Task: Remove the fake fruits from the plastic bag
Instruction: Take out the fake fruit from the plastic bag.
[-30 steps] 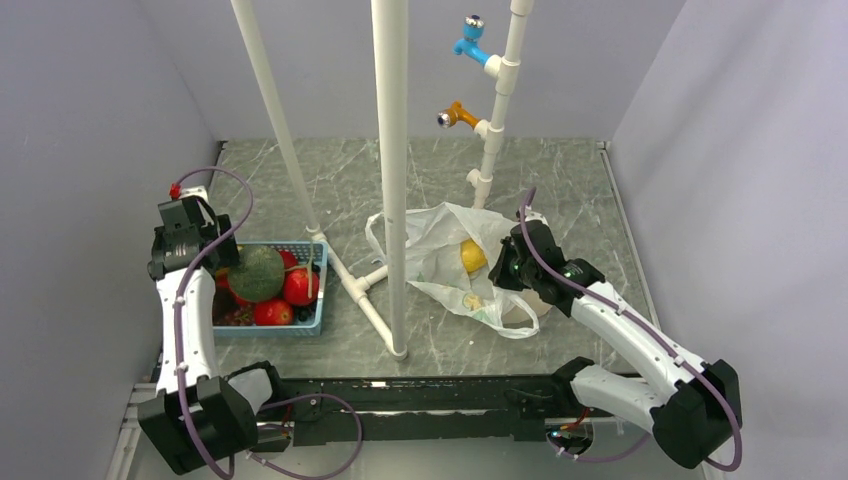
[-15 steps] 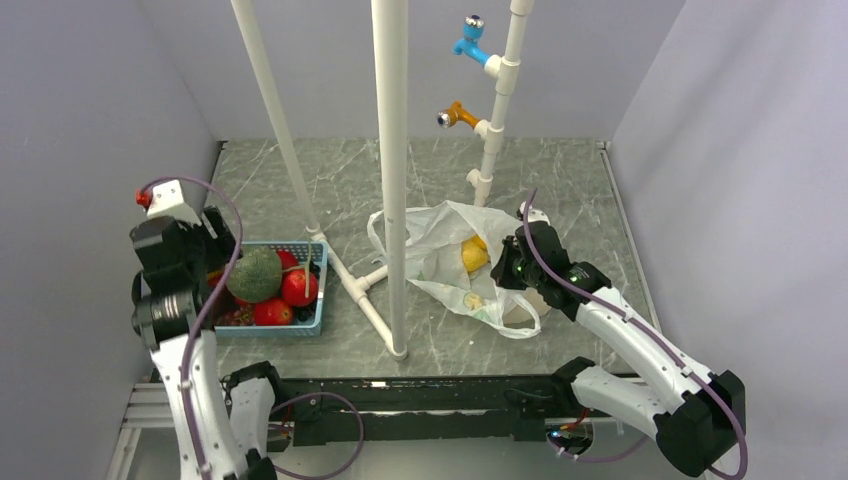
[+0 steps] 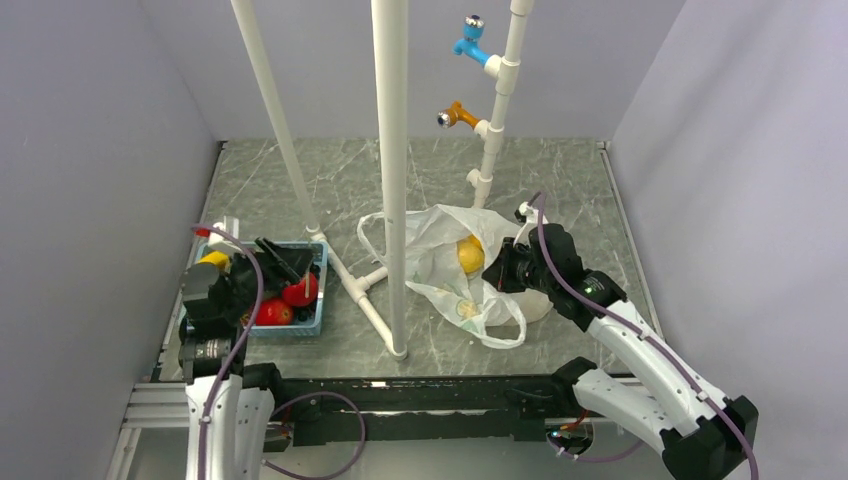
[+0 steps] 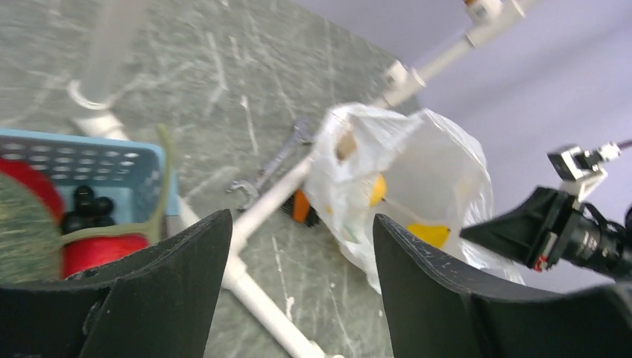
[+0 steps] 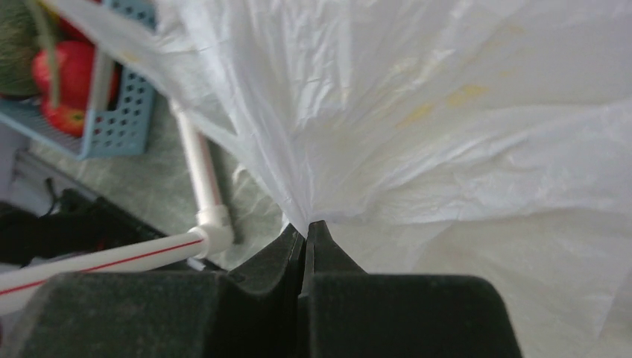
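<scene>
left claw [image 4: 299, 221] spread, empty, has swung off light-blue plastic basket [image 4: 138, 158], now faces thin white plastic bag [image 3: 436, 272] in middle of grey marbled desk [image 3: 560, 190]. right claw [image 5: 305, 226] pressed together, pinching bag edge. round yellow toy fruit [image 3: 471, 256] inside bag, likely next.

Plain lilac-grey walls [image 3: 100, 150] close in the left, far and right edges of a grey-green marbled surface [image 3: 570, 190]. White pipes [image 3: 392, 150] rise from a jointed foot [image 3: 365, 285] near its middle. By the far edge a thinner post [image 3: 497, 100] carries a blue peg [image 3: 467, 42] and an orange peg [image 3: 455, 115]. The light is even and soft.
</scene>
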Robot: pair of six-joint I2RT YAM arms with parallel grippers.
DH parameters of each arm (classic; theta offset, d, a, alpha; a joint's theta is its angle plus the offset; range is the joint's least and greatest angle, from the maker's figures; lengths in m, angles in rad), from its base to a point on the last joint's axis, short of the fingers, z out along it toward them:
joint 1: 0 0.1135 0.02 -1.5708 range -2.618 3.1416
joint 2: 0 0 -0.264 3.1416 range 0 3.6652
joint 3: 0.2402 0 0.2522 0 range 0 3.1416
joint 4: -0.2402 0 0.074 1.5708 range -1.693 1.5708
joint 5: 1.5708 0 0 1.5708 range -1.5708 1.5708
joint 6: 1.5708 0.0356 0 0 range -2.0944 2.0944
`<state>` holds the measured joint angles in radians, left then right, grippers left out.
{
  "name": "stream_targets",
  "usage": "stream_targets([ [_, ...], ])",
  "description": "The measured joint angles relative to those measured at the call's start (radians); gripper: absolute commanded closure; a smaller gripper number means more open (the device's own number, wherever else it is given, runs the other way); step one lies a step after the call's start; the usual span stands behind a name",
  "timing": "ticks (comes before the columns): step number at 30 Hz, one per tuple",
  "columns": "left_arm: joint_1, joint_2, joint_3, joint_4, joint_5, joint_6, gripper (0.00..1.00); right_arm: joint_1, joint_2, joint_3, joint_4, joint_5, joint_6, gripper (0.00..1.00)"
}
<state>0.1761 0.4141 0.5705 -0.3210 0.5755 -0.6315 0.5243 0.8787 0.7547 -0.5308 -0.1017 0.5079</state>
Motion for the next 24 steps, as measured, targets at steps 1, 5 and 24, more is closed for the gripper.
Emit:
stream_targets([
  [1, -0.024, 0.003, -0.013, 0.024, 0.004, -0.016, 0.27, 0.000, -0.011, 0.000, 0.005, -0.022, -0.001, 1.00],
  [5, -0.218, 0.086, -0.060, 0.138, -0.024, -0.051, 0.29, 0.000, -0.018, 0.000, 0.045, -0.132, 0.000, 1.00],
  [24, -0.832, 0.809, 0.117, 0.510, -0.196, -0.048, 0.45, 0.031, -0.027, -0.027, 0.106, -0.383, 0.038, 1.00],
])
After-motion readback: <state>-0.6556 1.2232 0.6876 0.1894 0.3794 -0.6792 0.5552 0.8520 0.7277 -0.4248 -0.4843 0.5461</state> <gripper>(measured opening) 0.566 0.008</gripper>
